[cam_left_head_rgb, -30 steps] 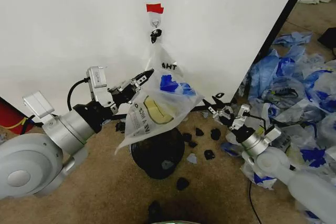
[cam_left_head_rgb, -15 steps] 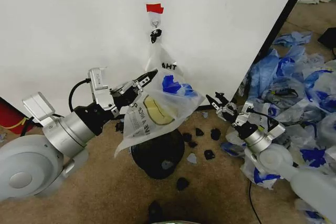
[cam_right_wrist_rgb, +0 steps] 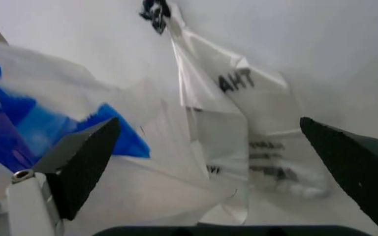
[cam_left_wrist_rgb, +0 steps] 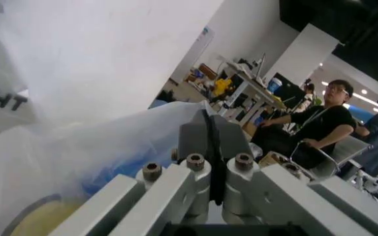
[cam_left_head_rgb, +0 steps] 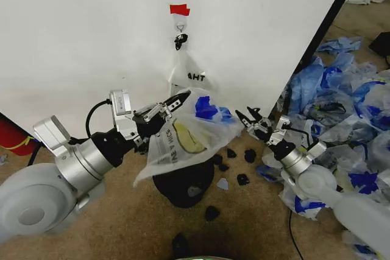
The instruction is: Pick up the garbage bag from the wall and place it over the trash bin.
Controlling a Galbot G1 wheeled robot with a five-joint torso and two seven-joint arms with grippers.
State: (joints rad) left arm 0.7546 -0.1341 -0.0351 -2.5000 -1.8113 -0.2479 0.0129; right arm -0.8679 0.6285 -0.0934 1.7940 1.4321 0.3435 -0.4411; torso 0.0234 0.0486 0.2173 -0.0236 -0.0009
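Left gripper (cam_left_head_rgb: 180,98): pinched on the upper edge of the garbage bag, just above the trash bin; in the left wrist view its fingers (cam_left_wrist_rgb: 210,135) are pressed together with the plastic film between them.
Garbage bag (cam_left_head_rgb: 192,132): thin translucent white plastic with a yellow face, blue patches and black lettering; held up off the floor, spread out and hanging above the far side of the trash bin, its lower corner hanging down beside the bin on the robot's left.
Trash bin (cam_left_head_rgb: 183,181): small round black bin on the brown carpet, in front of the wall and directly under the hook; partly covered by the bag.
Wall (cam_left_head_rgb: 91,35): plain white panel with black trim along its right edge.
Red tape (cam_left_head_rgb: 179,10): stuck on the wall just above the hook.
Metal hook (cam_left_head_rgb: 180,27): on the wall, straight above the trash bin.
Upper part of the garbage bag (cam_left_head_rgb: 186,71): hangs from the hook by a black tie.
Right gripper (cam_left_head_rgb: 254,120): to the right of the trash bin, near the garbage bag's right edge but apart from it; fingers spread wide, holding nothing.
Loose bags (cam_left_head_rgb: 344,98): blue and white plastic bags heaped on the floor, well to the right of the trash bin.
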